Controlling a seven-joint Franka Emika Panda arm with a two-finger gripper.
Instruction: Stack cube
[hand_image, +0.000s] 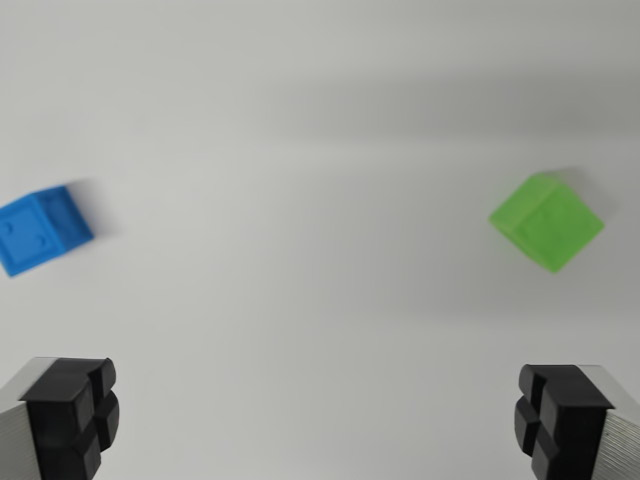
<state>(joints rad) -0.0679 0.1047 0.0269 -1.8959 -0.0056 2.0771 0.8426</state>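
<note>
Since nothing is picked yet, the gripper (318, 420) hangs spread wide, empty; blue cube (42, 230) and green cube (547, 221) sit well apart, slightly blurred, probably unstacked.

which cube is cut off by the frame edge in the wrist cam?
The blue cube, at the wrist view's left: its left side runs out of the picture. The green cube, at the right, shows whole. Neither sits between the open gripper fingers.
</note>
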